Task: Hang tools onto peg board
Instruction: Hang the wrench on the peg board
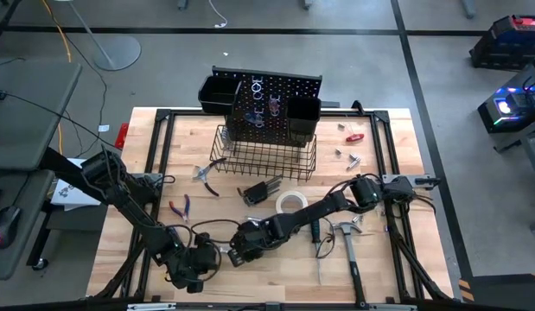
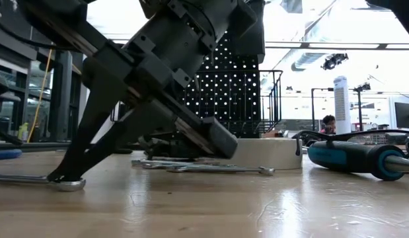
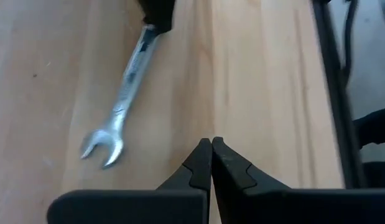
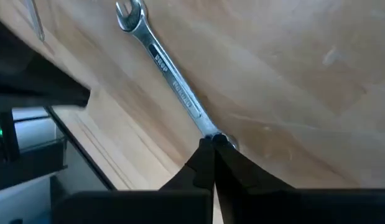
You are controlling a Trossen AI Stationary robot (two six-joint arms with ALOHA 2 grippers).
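- The pale wooden table carries the black peg board at its far middle, standing upright with a wire basket in front of it.
- The high view shows the scattered tools: a white tape roll, a hammer on the right, red-handled pliers on the left.
- The low view shows a blue-handled screwdriver lying at the right.
- The right gripper is low at the near middle, its claw pressed together on the end of a silver wrench that lies flat on the table.
- The left gripper is just beside it, its claw fully closed and holding nothing; its own view shows the wrench's open end.
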